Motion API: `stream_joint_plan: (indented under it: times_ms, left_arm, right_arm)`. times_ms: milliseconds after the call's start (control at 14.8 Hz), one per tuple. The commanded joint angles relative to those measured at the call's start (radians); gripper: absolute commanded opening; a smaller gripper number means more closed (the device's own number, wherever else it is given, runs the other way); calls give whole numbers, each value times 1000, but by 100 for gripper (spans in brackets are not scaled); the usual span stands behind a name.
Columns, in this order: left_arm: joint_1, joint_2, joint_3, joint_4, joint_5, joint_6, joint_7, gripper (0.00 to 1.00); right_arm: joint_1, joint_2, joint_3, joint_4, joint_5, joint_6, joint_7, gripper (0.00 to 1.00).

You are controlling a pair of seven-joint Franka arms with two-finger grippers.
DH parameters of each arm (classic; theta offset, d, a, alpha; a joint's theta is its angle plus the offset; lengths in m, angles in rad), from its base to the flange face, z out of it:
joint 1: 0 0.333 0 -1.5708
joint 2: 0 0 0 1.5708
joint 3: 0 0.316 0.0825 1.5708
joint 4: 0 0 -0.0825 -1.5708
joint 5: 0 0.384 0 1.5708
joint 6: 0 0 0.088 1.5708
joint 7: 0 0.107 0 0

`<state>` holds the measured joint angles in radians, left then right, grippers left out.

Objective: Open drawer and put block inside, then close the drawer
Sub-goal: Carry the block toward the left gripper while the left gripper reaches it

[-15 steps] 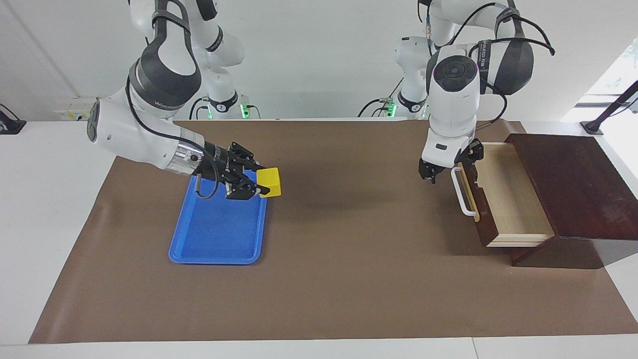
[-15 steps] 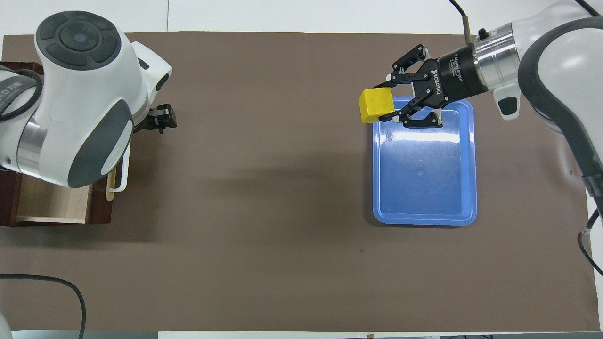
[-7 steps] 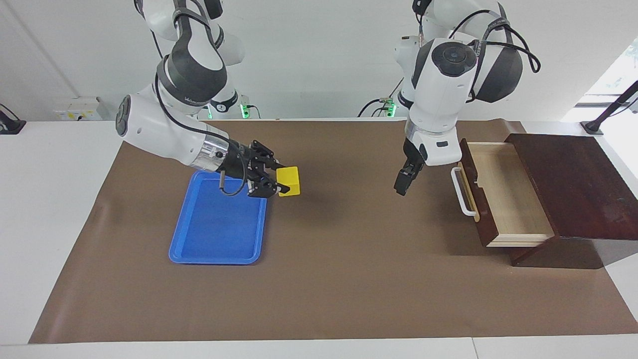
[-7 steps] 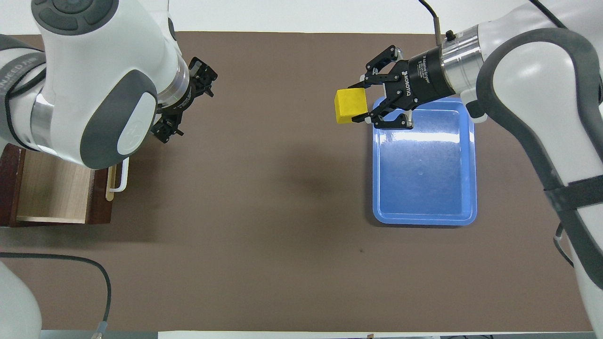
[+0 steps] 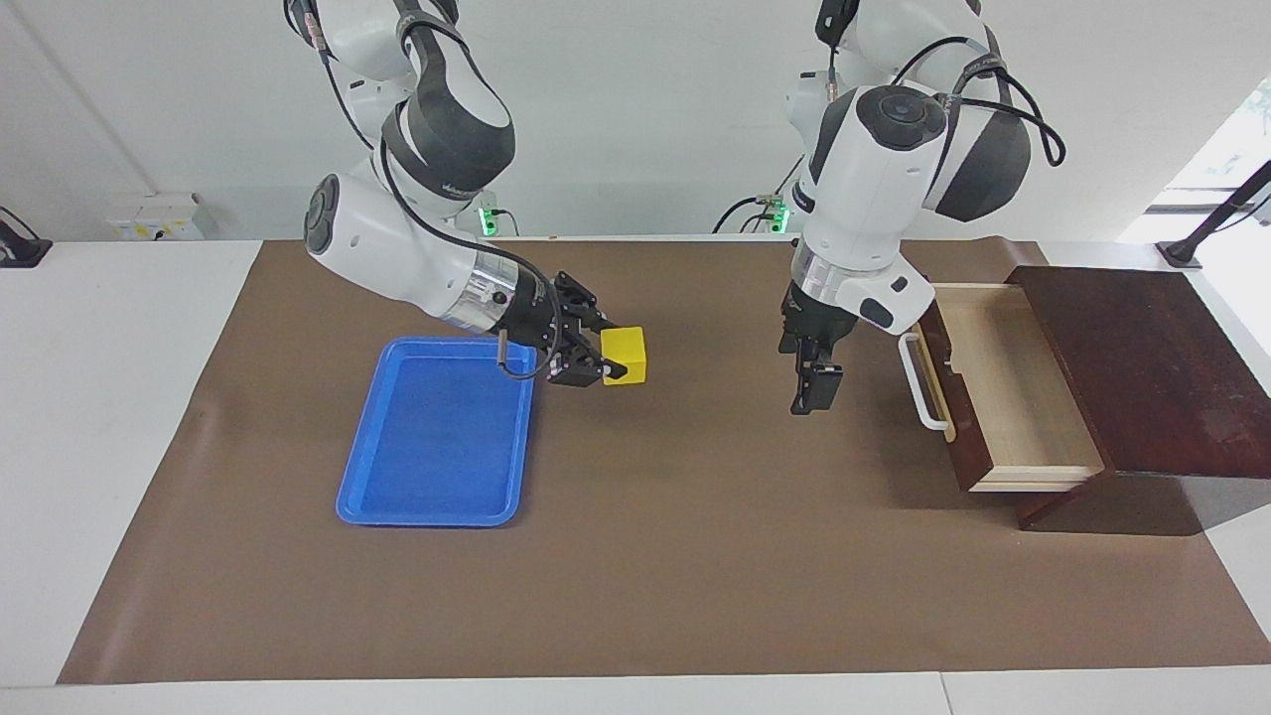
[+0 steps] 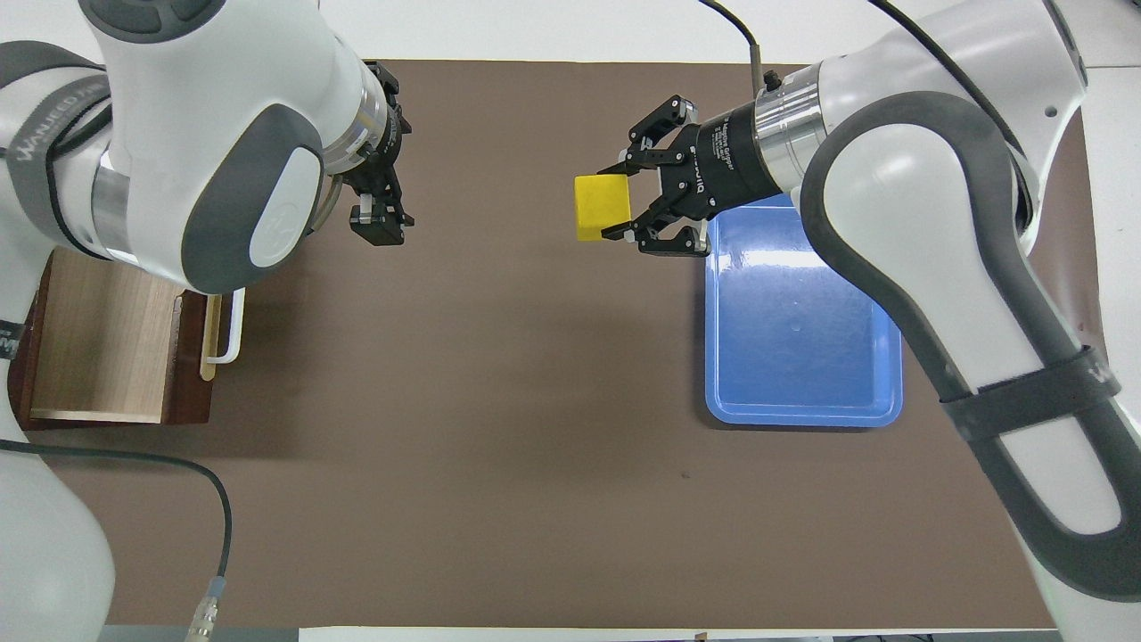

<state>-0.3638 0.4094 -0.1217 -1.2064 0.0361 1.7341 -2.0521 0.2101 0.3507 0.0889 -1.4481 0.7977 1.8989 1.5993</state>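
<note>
Carrying the block (image 5: 625, 356) toward the open drawer (image 5: 1003, 382) is judged to be the step in hand. The block is pinched between the fingertips of the right gripper (image 5: 606, 359) and is held in the air over the brown mat (image 5: 635, 556), just past the edge of the blue tray (image 5: 437, 497) on the side toward the drawer. The drawer is pulled out at the left arm's end of the table, its pale interior bare and its white handle (image 5: 921, 382) free. The left gripper (image 5: 806, 389) hangs over the mat near the handle, its fingers spread and nothing held. For the carry to go well, the block should be kept level and high enough to clear the drawer front, and the left gripper should be brought to the block to take it over. Release is best made low inside the drawer, away from its walls, so that closing is not hindered.
</note>
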Motion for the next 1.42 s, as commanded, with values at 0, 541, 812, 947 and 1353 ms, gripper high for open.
stream_joint_plan:
  times_ms: [0, 541, 812, 947, 1353]
  left_arm:
    - [-37, 34, 17, 56, -19, -8, -121, 100]
    - [-104, 34, 25, 56, -18, -94, -183, 100]
    - [-115, 31, 24, 54, -19, -93, -184, 100]
    - [-115, 29, 24, 54, -19, -93, -184, 100]
    - [-116, 28, 25, 51, -18, -93, -184, 100]
  right_arm:
    - [12, -10, 5, -18, -2, 35, 30, 0]
    - [60, -3, 5, -18, 8, 88, 65, 0]
    - [66, -3, 5, -17, 18, 92, 65, 0]
    - [75, -3, 5, -17, 17, 94, 64, 0]
    - [86, -3, 5, -17, 18, 92, 64, 0]
